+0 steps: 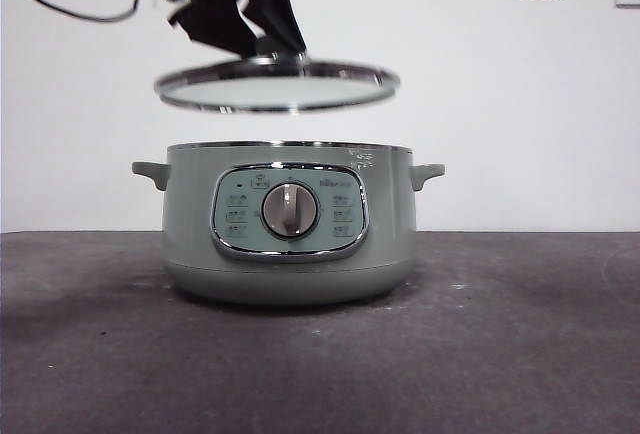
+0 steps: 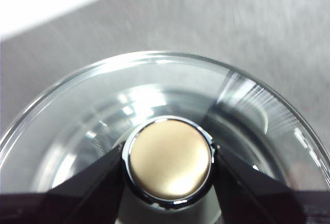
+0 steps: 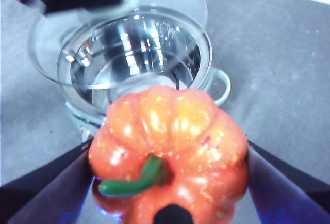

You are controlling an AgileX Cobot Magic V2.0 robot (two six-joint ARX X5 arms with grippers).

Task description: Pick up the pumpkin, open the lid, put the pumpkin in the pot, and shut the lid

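On the dark bench (image 1: 90, 354), about midway between its side edges, stands the pale green pot (image 1: 288, 254), uncovered, its shiny inner bowl visible from the right wrist camera. Above it, clear of the rim and slightly tilted, hangs the glass lid (image 1: 277, 88), held by the left gripper (image 2: 170, 163), whose jaws are clamped on either side of the lid's round knob (image 2: 170, 159). Higher, toward the right edge of the bench, the right gripper (image 3: 170, 167) holds the orange pumpkin (image 3: 175, 146) between its jaws, green stem (image 3: 136, 180) toward the camera.
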